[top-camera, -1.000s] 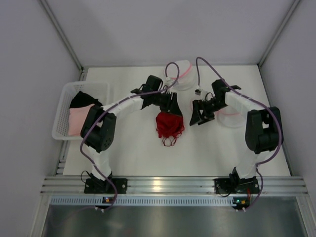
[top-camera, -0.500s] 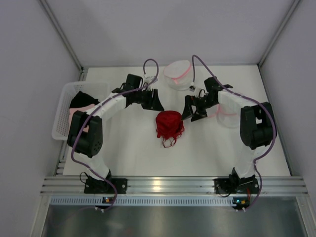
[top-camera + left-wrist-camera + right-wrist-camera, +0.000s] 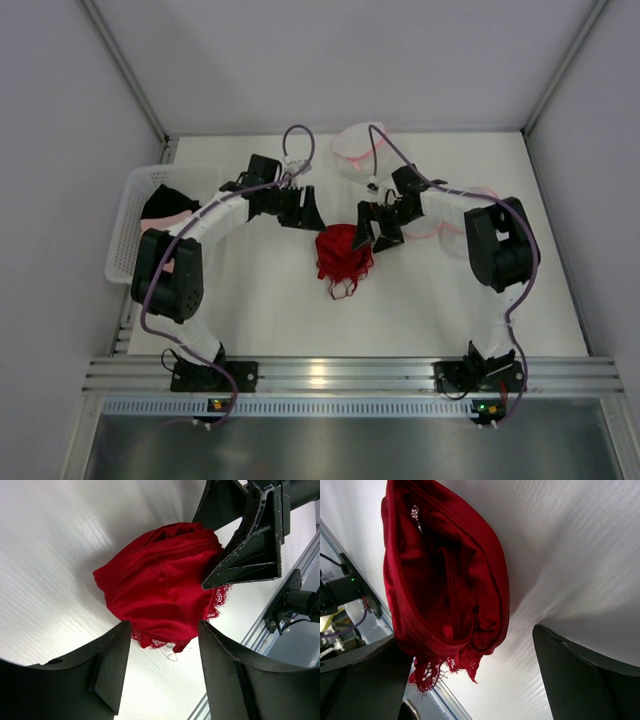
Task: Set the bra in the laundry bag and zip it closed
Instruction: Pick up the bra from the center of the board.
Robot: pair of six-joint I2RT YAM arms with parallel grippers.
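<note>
The red lace bra (image 3: 343, 254) lies bunched on the white table, near the middle. My left gripper (image 3: 304, 211) hovers open just to its back left; in the left wrist view the bra (image 3: 160, 590) sits beyond the open left gripper (image 3: 162, 672), untouched. My right gripper (image 3: 369, 231) is open at the bra's right edge, its finger (image 3: 250, 550) against the cloth. In the right wrist view the bra (image 3: 445, 580) lies against the left finger of the wide-open right gripper (image 3: 470, 680). The white mesh laundry bag (image 3: 352, 150) with pink trim sits at the back.
A white basket (image 3: 128, 220) holding black and pink clothes stands at the left edge. Another white mesh piece (image 3: 452, 222) with pink edging lies under my right forearm. Purple cables loop over both arms.
My left gripper let the bra go and drew back to the left, leaving the bra on the table. My right gripper opened wide and moved left up to the bra.
</note>
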